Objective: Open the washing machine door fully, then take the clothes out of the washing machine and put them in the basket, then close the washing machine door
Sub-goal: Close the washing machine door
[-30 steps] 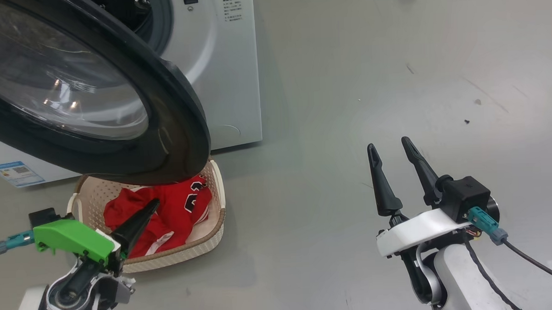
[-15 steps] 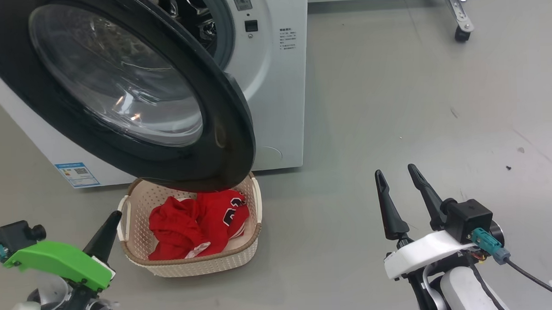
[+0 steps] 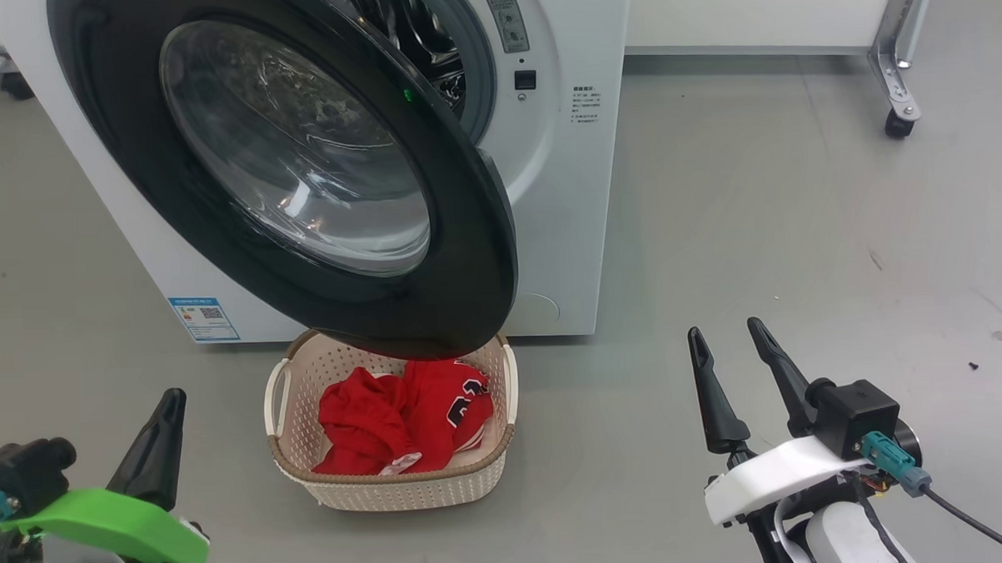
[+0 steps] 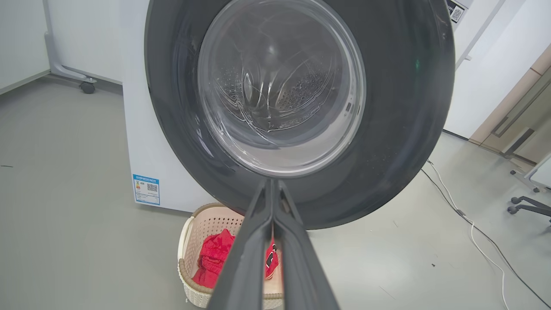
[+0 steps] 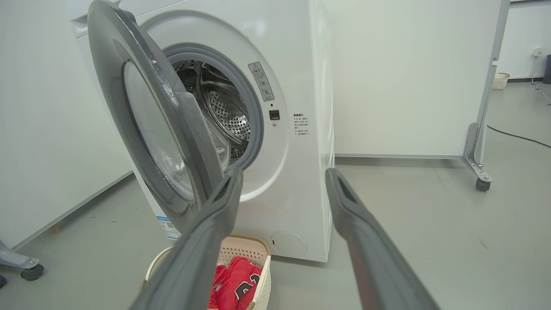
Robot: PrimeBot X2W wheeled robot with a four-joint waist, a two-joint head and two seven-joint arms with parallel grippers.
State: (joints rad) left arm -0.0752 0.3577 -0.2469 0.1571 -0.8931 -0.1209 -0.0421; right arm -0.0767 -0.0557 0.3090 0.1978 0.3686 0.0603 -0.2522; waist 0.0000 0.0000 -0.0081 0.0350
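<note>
The washing machine (image 3: 564, 188) stands white at the upper left, its steel drum (image 5: 224, 116) showing behind the door. The washing machine door (image 3: 297, 172) hangs open, its black rim out over the basket. Below it on the floor sits the cream basket (image 3: 392, 489), with the red clothes (image 3: 406, 414) bunched inside and a jersey number showing. My left gripper (image 3: 174, 394) is shut and empty, low and left of the basket, and points at the door glass (image 4: 280, 86) in the left wrist view. My right gripper (image 3: 723, 327) is open and empty over bare floor, right of the basket.
A white partition on a metal foot with a caster (image 3: 895, 122) stands behind and to the right of the machine. In the left wrist view a cable (image 4: 473, 228) runs along the floor and a chair base (image 4: 527, 204) stands to the right. Grey floor lies to the right of the basket.
The head camera has pulled back and risen, so the machine, door and basket sit farther off. My left gripper has drawn away from the basket to its left. The right gripper stays open.
</note>
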